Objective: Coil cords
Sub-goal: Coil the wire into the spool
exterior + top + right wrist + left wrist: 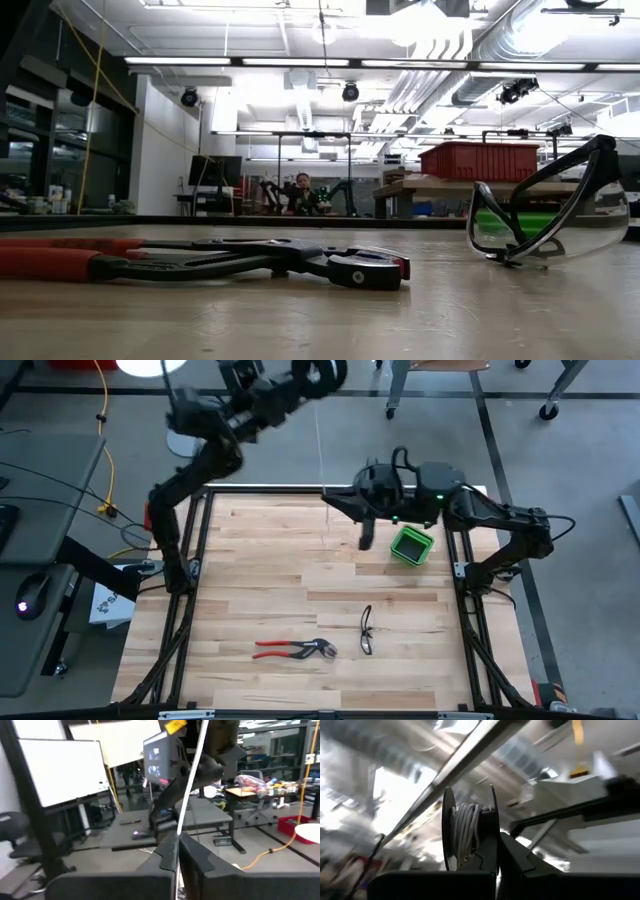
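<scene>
A small black spool (470,832) with white cord wound on it sits in my left gripper (492,852), which is raised high over the table's far edge (322,374). The thin white cord (320,445) runs from there down to my right gripper (329,496), which is shut on it near the table's far edge. In the right wrist view the cord (192,775) rises straight out from between the fingers (177,842). A thin stretch of the cord also shows in the low view (322,30). My left gripper is shut on the spool, with its fingers (487,855) closed on the spool's near part beside one black flange (493,815). The fingers themselves hide the exact spot. The spool is lifted high, clear of the table. My right gripper pinches the single white cord (181,827) between its two fingers, which lie across it. The cord runs up from the hold in a straight, taut line toward the spool.
A green box (411,545) stands on the table near my right gripper. Red-handled pliers (295,649) and clear safety glasses (367,630) lie toward the near edge. A black frame (190,560) runs round the wooden table.
</scene>
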Robot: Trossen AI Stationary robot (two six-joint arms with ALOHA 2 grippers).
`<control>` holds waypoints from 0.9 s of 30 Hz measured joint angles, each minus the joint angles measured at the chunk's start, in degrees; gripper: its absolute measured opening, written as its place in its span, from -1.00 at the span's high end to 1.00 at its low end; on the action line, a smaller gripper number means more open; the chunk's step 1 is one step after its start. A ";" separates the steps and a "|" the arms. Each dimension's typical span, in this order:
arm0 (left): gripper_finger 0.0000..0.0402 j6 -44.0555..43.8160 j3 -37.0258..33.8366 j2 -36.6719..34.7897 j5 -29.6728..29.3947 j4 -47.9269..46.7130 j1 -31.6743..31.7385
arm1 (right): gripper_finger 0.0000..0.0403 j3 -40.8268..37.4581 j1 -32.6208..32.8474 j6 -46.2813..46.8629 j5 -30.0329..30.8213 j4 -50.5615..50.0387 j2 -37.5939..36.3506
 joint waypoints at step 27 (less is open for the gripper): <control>1.00 9.71 0.02 -14.02 2.62 -83.74 4.16 | 1.00 0.00 -2.38 -2.20 -1.89 -9.17 -9.54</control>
